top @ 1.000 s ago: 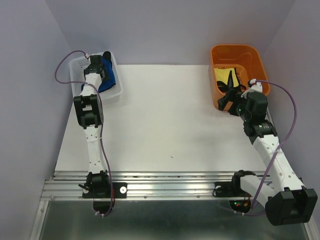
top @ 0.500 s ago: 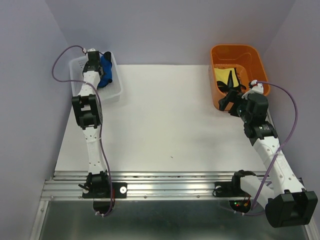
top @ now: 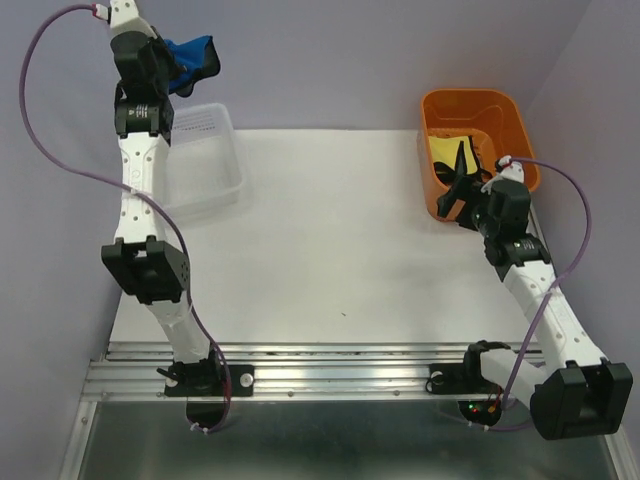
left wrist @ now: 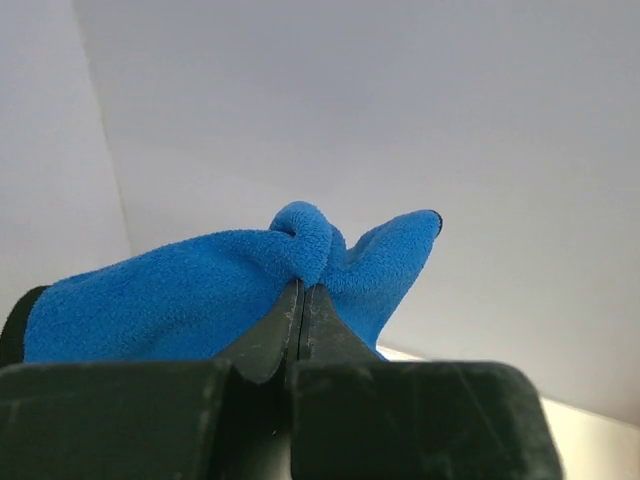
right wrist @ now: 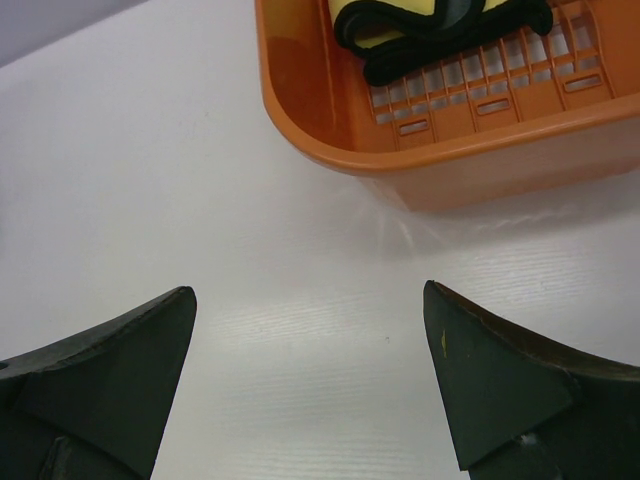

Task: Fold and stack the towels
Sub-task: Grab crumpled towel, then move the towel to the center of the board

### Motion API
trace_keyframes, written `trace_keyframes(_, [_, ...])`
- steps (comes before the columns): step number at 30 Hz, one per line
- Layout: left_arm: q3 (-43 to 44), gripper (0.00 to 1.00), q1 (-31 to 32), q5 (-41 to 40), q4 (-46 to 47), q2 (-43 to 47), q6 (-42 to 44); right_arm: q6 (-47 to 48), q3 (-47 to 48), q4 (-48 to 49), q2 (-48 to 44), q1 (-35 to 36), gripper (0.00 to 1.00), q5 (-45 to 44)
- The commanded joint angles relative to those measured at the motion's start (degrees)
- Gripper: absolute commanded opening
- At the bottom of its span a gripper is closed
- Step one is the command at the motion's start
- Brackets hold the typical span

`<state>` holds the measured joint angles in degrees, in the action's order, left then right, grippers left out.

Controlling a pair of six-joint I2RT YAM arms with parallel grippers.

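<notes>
High above the back left corner, my left gripper (top: 172, 62) is shut on the blue towel (top: 192, 58), which hangs bunched in the air. In the left wrist view the blue towel (left wrist: 200, 295) bulges around the closed fingertips of the left gripper (left wrist: 302, 288). A yellow towel (top: 447, 150) with dark edging lies inside the orange bin (top: 500, 105); the same yellow towel (right wrist: 440, 15) shows in the right wrist view. My right gripper (top: 456, 192) stands open over the table just in front of that bin, holding nothing; its fingers (right wrist: 130, 350) are spread wide. No purple towel shows.
A white mesh basket (top: 205, 165) sits at the back left of the white table (top: 330, 250), below the raised towel. The orange bin (right wrist: 300, 110) stands at the back right. Purple-grey walls close in the back and sides. A metal rail (top: 340, 372) runs along the near edge.
My left gripper shut on the blue towel in the white basket and lifted it high up toward the back wall. The right gripper barely shifted by the orange bin.
</notes>
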<state>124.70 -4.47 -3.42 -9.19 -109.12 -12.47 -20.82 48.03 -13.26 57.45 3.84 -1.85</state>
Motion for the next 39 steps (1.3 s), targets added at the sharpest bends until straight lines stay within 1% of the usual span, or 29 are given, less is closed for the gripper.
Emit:
trace_keyframes(1, [-3.2,0.00,6.0,2.6,2.6,7.4,1.7,-1.9,10.1,0.0,4.6,0.1,1.00,-5.0])
trace_keyframes(3, [-6.7,0.00,8.9,1.5,3.8,13.6,3.1,-2.3,14.3,-1.5,7.6,0.1,1.00,-7.5])
trace_keyframes(4, [-10.2,0.00,10.3,1.1,4.8,15.8,3.5,-2.5,15.3,-2.0,8.2,0.1,1.00,-8.0])
trace_keyframes(5, [-12.4,0.00,13.2,-0.1,6.6,20.5,3.8,-2.6,16.0,-2.6,8.6,0.1,1.00,-7.5])
trace_keyframes(7, [-17.2,0.00,15.3,0.4,8.8,25.2,2.8,-2.8,16.0,-2.1,8.6,0.1,1.00,-5.6])
trace_keyframes(8, [-21.4,0.00,16.8,2.6,10.4,29.0,2.4,-2.9,15.0,-1.1,7.9,0.1,1.00,-3.4])
trace_keyframes(9, [-23.2,0.00,17.5,3.2,10.9,30.7,1.7,-3.2,14.2,-0.5,7.4,0.1,1.00,-2.2])
trace_keyframes(12, [-32.3,0.00,21.2,11.7,12.4,37.3,-2.1,-3.6,10.3,0.9,4.4,0.1,1.00,1.5])
trace_keyframes(14, [-36.9,0.00,23.8,14.9,14.2,39.4,-3.6,-4.1,8.1,1.4,1.7,0.1,1.00,1.6])
trace_keyframes(15, [-39.6,0.00,26.7,16.0,15.0,40.3,-4.6,-4.4,5.9,1.8,0.8,0.1,1.00,3.4])
trace_keyframes(16, [-45.2,0.08,28.8,16.5,15.9,41.2,-5.4,-4.6,4.9,2.1,0.1,0.0,1.00,4.3])
trace_keyframes(17, [-48.2,0.15,30.5,16.2,17.1,42.5,-6.1,-4.6,4.2,2.1,-0.7,0.1,1.00,6.1])
trace_keyframes(18, [-51.5,0.19,34.3,15.6,19.7,42.9,-8.1,-4.7,2.6,1.8,-2.0,0.0,1.00,7.2])
trace_keyframes(19, [-57.5,0.24,36.0,15.7,21.2,42.8,-9.1,-4.6,2.1,1.6,-2.7,0.1,1.00,8.5])
trace_keyframes(21, [-62.5,0.32,39.5,16.7,24.0,41.3,-10.8,-4.8,1.1,-0.7,-4.0,0.1,1.00,9.4])
trace_keyframes(22, [-65.9,0.43,42.4,17.0,23.9,38.7,-10.8,-5.1,-0.1,-1.6,-5.8,0.1,1.00,9.8])
trace_keyframes(23, [-67.0,0.51,43.7,16.5,22.3,37.2,-11.1,-5.3,-1.0,-2.7,-6.9,0.0,1.00,10.6])
trace_keyframes(25, [-68.8,0.78,44.8,15.3,19.3,34.8,-13.5,-5.5,-2.8,-3.4,-10.0,0.1,1.00,11.8])
trace_keyframes(26, [-70.2,0.79,45.2,14.0,16.3,33.4,-14.1,-5.5,-4.2,-4.6,-10.8,0.1,1.00,12.6])
trace_keyframes(28, [-72.4,0.84,45.7,11.3,14.9,33.6,-15.6,-5.9,-5.7,-5.3,-11.9,0.0,1.00,13.9])
trace_keyframes(29, [-75.2,0.94,45.9,8.5,14.3,35.2,-16.2,-6.2,-7.3,-5.3,-12.7,0.2,1.00,16.0])
trace_keyframes(30, [-76.9,0.94,46.0,7.6,14.1,36.2,-16.9,-6.6,-8.1,-5.6,-13.0,0.3,1.00,16.6])
trace_keyframes(31, [-78.5,0.99,45.9,6.4,13.9,37.5,-18.6,-7.0,-9.0,-5.7,-13.0,1.0,1.00,17.3])
trace_keyframes(33, [-82.4,0.99,46.0,1.0,11.7,41.2,-20.7,-7.4,-10.7,-7.2,-12.7,2.7,1.00,17.5])
trace_keyframes(34, [-83.6,0.99,46.0,-1.0,10.8,42.3,-21.9,-8.1,-11.3,-7.5,-12.6,5.5,1.00,16.7])
trace_keyframes(35, [-85.4,0.99,45.9,-4.6,9.3,44.1,-24.1,-8.5,-11.7,-8.5,-12.5,7.6,1.00,13.6])
trace_keyframes(36, [-86.2,0.99,45.7,-6.2,7.8,44.7,-25.1,-10.1,-12.8,-9.2,-12.5,11.8,1.00,11.0])
trace_keyframes(38, [-87.8,0.99,45.4,-8.3,7.2,45.0,-26.4,-12.0,-13.9,-11.1,-12.2,15.4,1.00,4.8])
trace_keyframes(39, [-87.8,0.99,45.1,-8.2,7.4,44.5,-26.6,-13.8,-15.7,-10.9,-11.6,17.7,1.00,4.1])
